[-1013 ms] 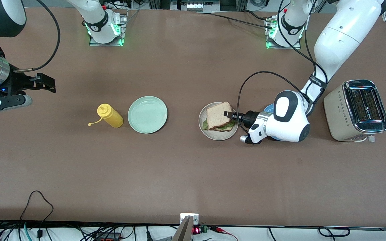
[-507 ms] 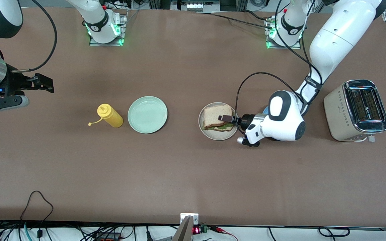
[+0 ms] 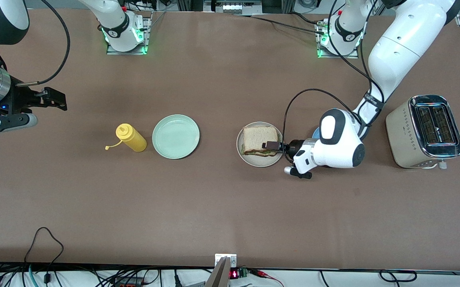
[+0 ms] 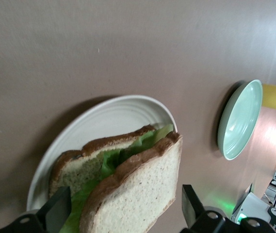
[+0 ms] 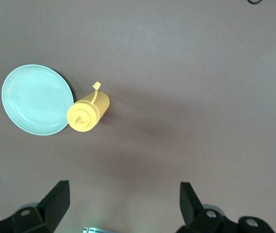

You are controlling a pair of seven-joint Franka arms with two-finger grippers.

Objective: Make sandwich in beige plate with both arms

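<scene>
Sandwich (image 3: 258,139) lies assembled on the beige plate (image 3: 249,158), mid-surface toward the left arm's end: two toast slices, lettuce (image 4: 109,161) showing between them. Left tool (image 3: 270,145) sits low over the plate's edge, its fingers (image 4: 57,212) spread wide to either side of the sandwich corner, gripping nothing. Right tool (image 3: 56,100) waits wide open and empty above the right arm's end of the surface (image 3: 214,207); mint-green plate (image 3: 176,136), yellow squeeze bottle (image 3: 131,137) just beside it, toaster (image 3: 425,131) at the left arm's end.

Bright, even overhead light; soft shadows, a glare patch on the table (image 4: 273,141), sharp focus.
</scene>
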